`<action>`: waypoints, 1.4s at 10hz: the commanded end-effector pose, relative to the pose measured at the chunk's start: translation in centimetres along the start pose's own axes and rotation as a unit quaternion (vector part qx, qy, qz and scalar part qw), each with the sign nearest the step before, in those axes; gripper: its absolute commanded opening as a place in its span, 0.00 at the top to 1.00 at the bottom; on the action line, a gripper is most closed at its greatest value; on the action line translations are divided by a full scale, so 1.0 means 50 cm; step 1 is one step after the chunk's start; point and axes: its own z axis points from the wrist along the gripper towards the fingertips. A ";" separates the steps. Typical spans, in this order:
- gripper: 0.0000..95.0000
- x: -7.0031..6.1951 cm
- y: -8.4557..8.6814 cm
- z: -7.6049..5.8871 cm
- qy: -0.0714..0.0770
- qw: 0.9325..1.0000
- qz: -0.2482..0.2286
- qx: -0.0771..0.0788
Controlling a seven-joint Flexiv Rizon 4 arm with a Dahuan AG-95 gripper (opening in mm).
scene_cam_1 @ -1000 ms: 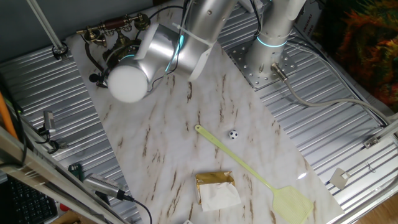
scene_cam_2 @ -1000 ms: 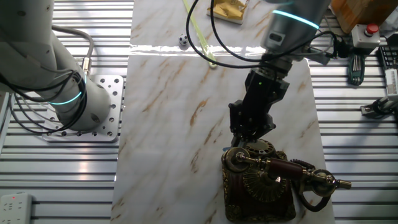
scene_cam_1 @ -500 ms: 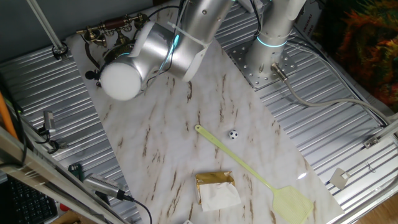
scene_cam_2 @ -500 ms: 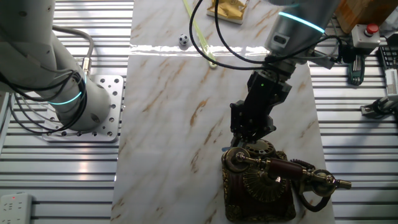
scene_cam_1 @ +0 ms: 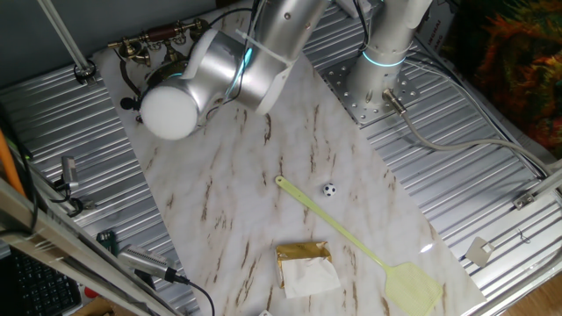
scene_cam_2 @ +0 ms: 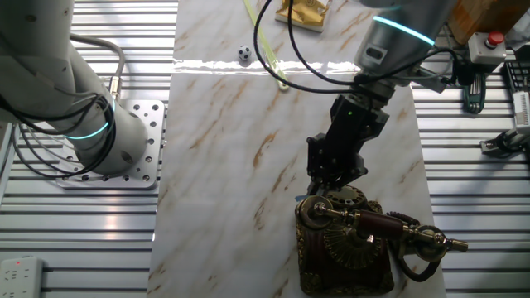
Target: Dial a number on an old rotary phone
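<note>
Seen from my console, the arm's wide silver base (scene_cam_2: 91, 124) stands on the ribbed metal at left in the other fixed view, and one marble-patterned board (scene_cam_2: 240, 165) runs down the middle. Toward the right, my gripper (scene_cam_2: 329, 187) hangs nose-down with its dark fingertips just to the left of the round brass dial (scene_cam_2: 346, 201); whether the jaws are parted or closed I cannot tell, since they merge with the phone's dark metalwork. Directly below and in front of it sits the one old rotary phone (scene_cam_2: 348, 240), at the near end of the board, with its ornate handset (scene_cam_2: 377, 223) lying across the cradle and reaching out to the right. In one fixed view the same phone (scene_cam_1: 154, 48) sits at the board's far left corner, mostly hidden behind the arm's silver wrist (scene_cam_1: 198, 83). Elsewhere I count one small black-and-white ball (scene_cam_1: 328, 189), one pale yellow fly swatter (scene_cam_1: 369, 250) and one gold-wrapped packet (scene_cam_1: 306, 265).
</note>
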 end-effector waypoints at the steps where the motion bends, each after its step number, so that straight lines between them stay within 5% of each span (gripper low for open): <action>1: 1.00 -0.004 0.001 0.000 -0.003 1.000 0.008 -0.009; 14: 1.00 -0.008 0.009 0.004 -0.011 0.994 0.063 -0.085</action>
